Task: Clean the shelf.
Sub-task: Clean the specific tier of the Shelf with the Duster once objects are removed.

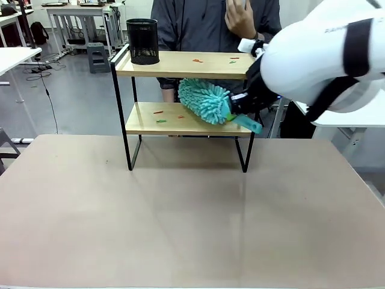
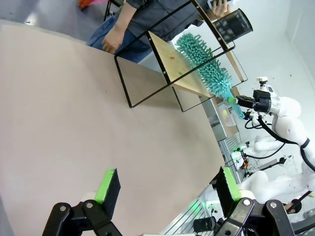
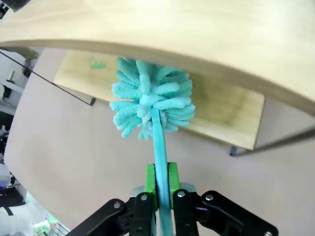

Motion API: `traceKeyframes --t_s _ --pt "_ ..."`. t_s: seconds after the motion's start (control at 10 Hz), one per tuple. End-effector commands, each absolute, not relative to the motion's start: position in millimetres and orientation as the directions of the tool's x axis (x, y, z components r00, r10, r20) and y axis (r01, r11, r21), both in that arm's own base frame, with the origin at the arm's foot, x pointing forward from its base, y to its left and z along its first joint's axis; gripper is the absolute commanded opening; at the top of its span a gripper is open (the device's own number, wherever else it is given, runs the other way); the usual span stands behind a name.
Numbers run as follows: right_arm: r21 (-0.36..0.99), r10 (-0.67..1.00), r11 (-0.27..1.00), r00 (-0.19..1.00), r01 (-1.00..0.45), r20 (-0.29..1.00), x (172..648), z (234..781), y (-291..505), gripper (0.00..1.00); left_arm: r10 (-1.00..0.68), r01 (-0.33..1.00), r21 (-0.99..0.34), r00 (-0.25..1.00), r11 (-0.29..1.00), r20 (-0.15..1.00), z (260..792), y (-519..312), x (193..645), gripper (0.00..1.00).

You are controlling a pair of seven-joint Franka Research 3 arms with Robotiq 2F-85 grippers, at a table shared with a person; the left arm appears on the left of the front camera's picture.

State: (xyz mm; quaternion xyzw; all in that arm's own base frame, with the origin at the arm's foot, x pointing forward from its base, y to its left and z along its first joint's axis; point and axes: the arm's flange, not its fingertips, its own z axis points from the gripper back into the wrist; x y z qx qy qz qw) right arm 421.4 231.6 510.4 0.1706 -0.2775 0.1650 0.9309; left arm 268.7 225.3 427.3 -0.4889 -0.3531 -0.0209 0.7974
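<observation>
My left gripper (image 2: 170, 184) hangs over the table (image 1: 180, 211) with its jaws wide apart and nothing between them, well short of the shelf (image 1: 180, 65). The shelf stands at the far side of the table, in front of the person.

On the left end of its top board sits a black mesh basket (image 1: 142, 41). Small red and green scraps (image 1: 159, 114) lie on the lower board, and a few more on the top board further right. Just right of the lower scraps, the teal duster (image 1: 206, 100) has its fluffy head between the two boards, on or just above the lower one. My right gripper (image 3: 161, 177) is clamped on the duster's thin handle, pads (image 3: 151, 179) square on either side.

I judge the shelf light for its size: stiff boards and a thin frame that could skate or tip under a hard sideways push. If it needs steadying, I would take a front upright with the free left gripper. The duster head is soft and will give, so light strokes should do. The scraps look almost weightless and may scatter.
</observation>
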Motion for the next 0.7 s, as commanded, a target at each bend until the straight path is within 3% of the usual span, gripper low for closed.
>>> traceKeyframes --t_s 0.0,0.6 --pt "0.229 0.198 0.889 0.782 -0.397 0.591 436 511 249 0.12 0.316 0.401 -0.757 0.732 0.516 0.604 428 224 270 1.0" --pt "0.283 0.44 0.73 0.745 -0.622 0.501 430 506 269 0.12 0.316 0.401 -0.757 0.732 0.516 0.604 428 224 270 1.0"
